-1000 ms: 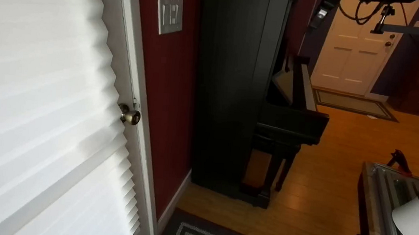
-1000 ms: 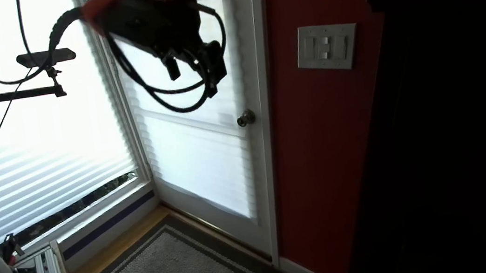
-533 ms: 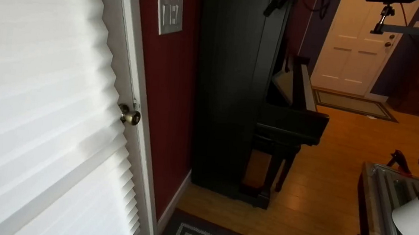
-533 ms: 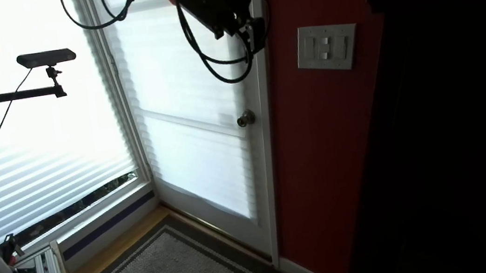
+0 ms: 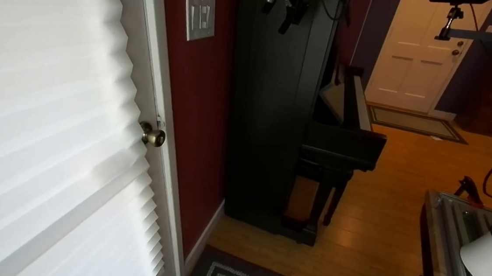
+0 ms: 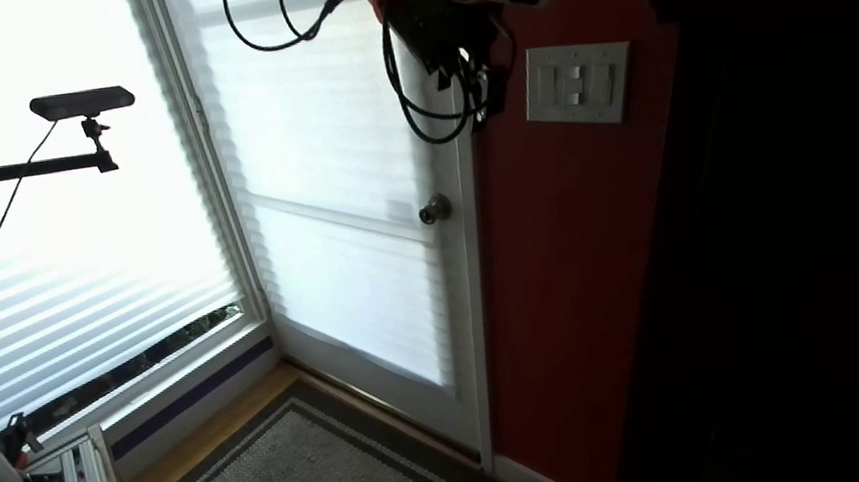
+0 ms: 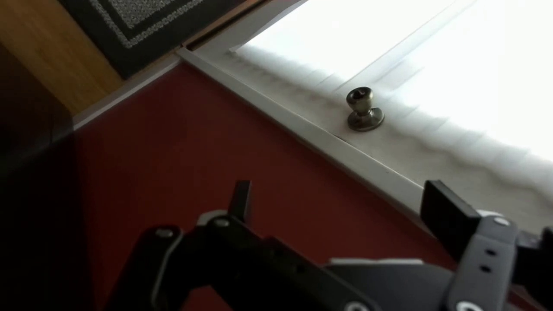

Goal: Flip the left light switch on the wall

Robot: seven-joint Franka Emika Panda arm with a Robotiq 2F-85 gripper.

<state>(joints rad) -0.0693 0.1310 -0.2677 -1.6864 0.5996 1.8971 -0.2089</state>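
Approach seems to be the step in hand; the flip itself, I judge, is not yet done. In an exterior view the left switch [image 6: 547, 84] sits toward nine o'clock on its plate [image 6: 583, 113], on the red wall [image 6: 550, 275]; whether it is up or down is too small to tell. The gripper [image 7: 341, 205] has its fingers [image 7: 447, 216] spread wide with nothing held between them. It is apart from the plate in both exterior views; in the wrist view the switch cannot be picked out, and the doorknob [image 7: 360, 105] shows near twelve o'clock from the gripper. What is left, as I read it, is to reach the plate and press that one switch alone.

Against half a second ago, the gripper has shifted toward four o'clock in an exterior view, from the door frame [image 6: 473, 268] to partly in front of the wall, nearer the plate. In an exterior view it has dropped toward eight o'clock across the piano [image 5: 270, 113]. The switch looks unchanged.
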